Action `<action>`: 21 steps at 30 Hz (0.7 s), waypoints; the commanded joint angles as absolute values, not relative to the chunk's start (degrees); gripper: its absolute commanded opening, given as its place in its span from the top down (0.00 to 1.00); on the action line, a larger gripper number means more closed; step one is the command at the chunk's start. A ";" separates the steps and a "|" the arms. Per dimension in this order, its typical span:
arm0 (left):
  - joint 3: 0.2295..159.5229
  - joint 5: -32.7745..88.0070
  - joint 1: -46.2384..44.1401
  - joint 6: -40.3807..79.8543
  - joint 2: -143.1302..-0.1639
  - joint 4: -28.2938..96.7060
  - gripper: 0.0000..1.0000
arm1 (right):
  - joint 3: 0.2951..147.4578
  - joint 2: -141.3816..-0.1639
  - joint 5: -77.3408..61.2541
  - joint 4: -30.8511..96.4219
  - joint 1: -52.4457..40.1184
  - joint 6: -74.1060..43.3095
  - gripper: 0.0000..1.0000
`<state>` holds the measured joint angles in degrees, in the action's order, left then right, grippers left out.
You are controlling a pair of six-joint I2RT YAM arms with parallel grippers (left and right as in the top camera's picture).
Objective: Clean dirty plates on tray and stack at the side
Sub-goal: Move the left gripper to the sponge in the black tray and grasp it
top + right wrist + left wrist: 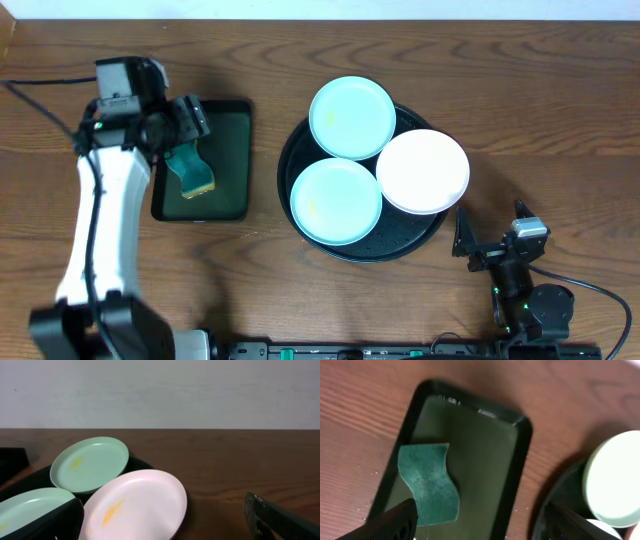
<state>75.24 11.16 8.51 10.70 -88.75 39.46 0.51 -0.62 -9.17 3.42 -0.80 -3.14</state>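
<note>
The round black tray point(302, 150) holds three plates. A mint plate point(352, 117) sits at the back, a second mint plate point(336, 200) at the front left, and a white plate point(423, 170) on the right rim. Each carries a yellow smear, seen on the white plate point(135, 505) and the far mint plate point(90, 463) in the right wrist view. My left gripper point(190, 125) is open above the dark green rectangular tray point(232, 160), over a green sponge point(427, 482). My right gripper point(470, 240) is open and empty, above the table, right of the black tray.
The green rectangular tray point(517, 450) lies left of the black tray point(560, 495) with a strip of bare wood between them. A cable runs from the right arm's base point(535, 310) at the front right. A pale wall stands behind the table.
</note>
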 commanded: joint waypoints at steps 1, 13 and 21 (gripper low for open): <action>76.31 11.31 8.67 11.51 -92.23 40.27 0.19 | 0.32 -0.34 -9.04 3.53 -0.32 -2.48 0.01; 76.29 4.86 9.93 12.10 -105.32 41.65 0.19 | 0.32 -0.34 -9.06 3.53 -0.32 -2.48 0.01; 76.29 4.84 13.19 16.64 -109.32 40.84 0.19 | 0.32 -0.34 -9.04 3.53 -0.32 -2.48 0.01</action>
